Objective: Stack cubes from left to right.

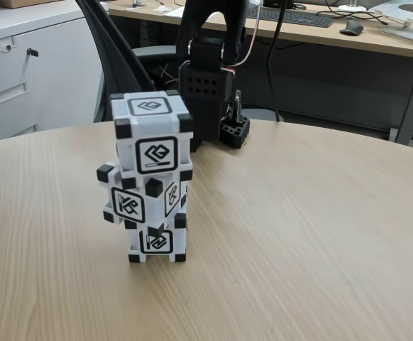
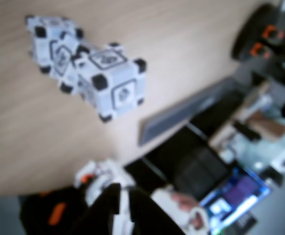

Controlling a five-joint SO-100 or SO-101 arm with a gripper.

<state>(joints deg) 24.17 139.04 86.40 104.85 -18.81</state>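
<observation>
A round, pale wood-grain tabletop [image 1: 299,241] fills the lower part of the fixed view, its curved far edge running behind the arm. Beyond that edge stand a black office chair [image 1: 118,57], a white cabinet [image 1: 22,71] with a keyed drawer at the left, and a long desk [image 1: 377,35] carrying a keyboard [image 1: 292,15] and a mouse [image 1: 350,27].

The three cubes stand as one tower left of the tabletop's centre, well in from the far edge. The bottom cube [image 1: 157,243] rests on the wood, largely covered by the middle cube [image 1: 137,199], which is turned out of line with the others and juts towards the left. The top cube [image 1: 153,135] sits roughly square on it, its upper face showing a black-framed symbol.

The black arm [image 1: 205,85] stands at the far edge behind the tower, apart from it. The gripper [image 1: 235,114] is out of the fixed view, beyond its top edge; from here I cannot tell how far its jaws stand apart.

The wrist view is badly blurred. The tower [image 2: 91,73] appears tilted at the upper left, on the wood, with only two cubes clearly separable. Along the bottom edge are dark shapes with orange and white parts, too soft to identify; at the right, a chair wheel [image 2: 257,34] and a glowing screen [image 2: 235,196] are barely readable.
</observation>
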